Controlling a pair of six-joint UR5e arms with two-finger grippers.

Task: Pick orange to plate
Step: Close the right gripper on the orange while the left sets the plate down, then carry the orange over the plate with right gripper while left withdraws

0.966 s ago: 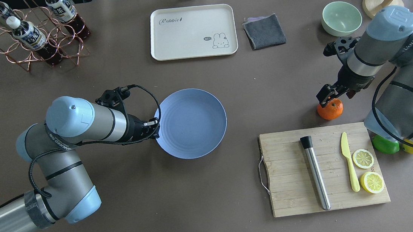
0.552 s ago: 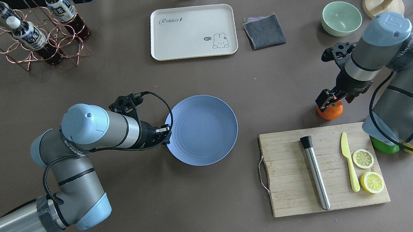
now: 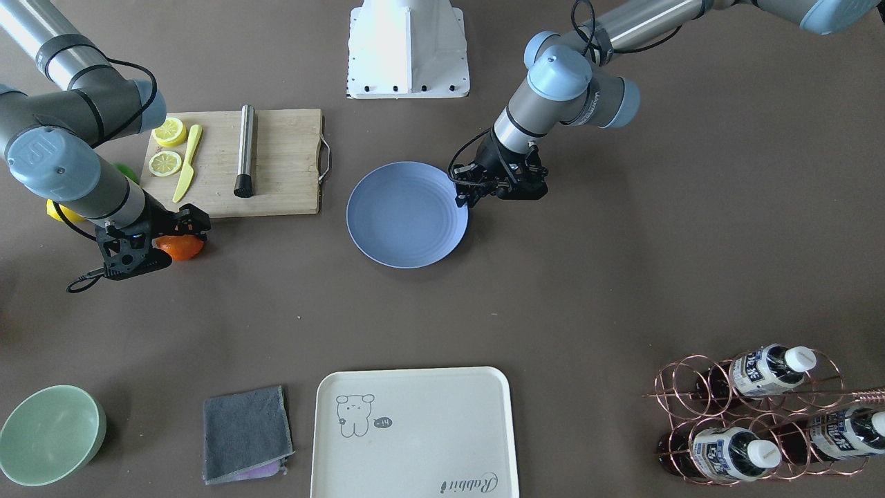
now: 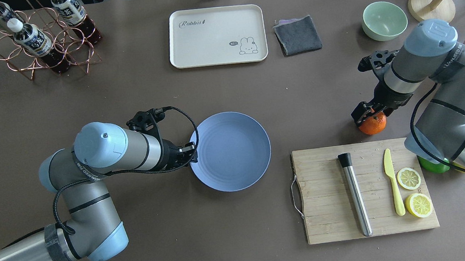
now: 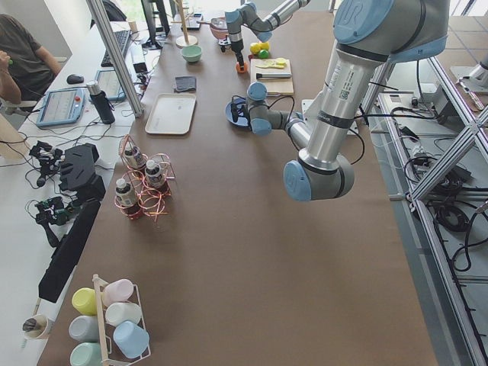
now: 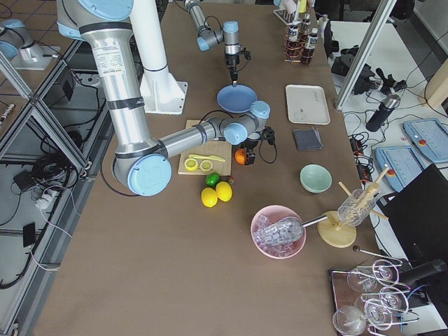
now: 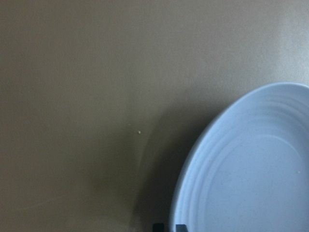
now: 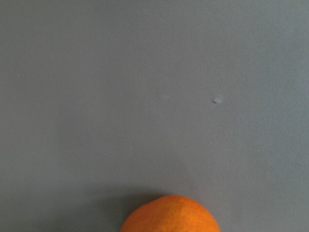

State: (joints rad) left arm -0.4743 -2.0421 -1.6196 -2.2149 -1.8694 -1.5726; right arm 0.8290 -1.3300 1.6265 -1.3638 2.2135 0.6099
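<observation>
The orange [image 4: 375, 125] rests on the brown table just beyond the cutting board's far right corner, and also shows as the orange [image 3: 184, 248] and the orange [image 8: 171, 215]. My right gripper [image 4: 365, 113] hangs low over it, covering its top; the jaws look open and no fingers show in the right wrist view. The periwinkle plate [image 4: 234, 151] lies mid-table. My left gripper [image 4: 189, 150] is opening at its left rim, fingertips [image 7: 166, 227] at the plate's [image 7: 251, 183] edge.
A wooden cutting board [image 4: 328, 189] carries a metal rod [image 4: 354, 194], a yellow knife [image 4: 393, 183] and two lemon halves [image 4: 409, 178]. A green lime [image 4: 432, 163] sits under my right arm. Far side: green bowl [image 4: 384, 20], grey cloth [image 4: 298, 34], cream tray [image 4: 217, 36], bottle rack [image 4: 40, 38].
My left gripper has dragged the plate to the right and toward the robot. The right gripper has sunk lower over the orange, which has not moved.
</observation>
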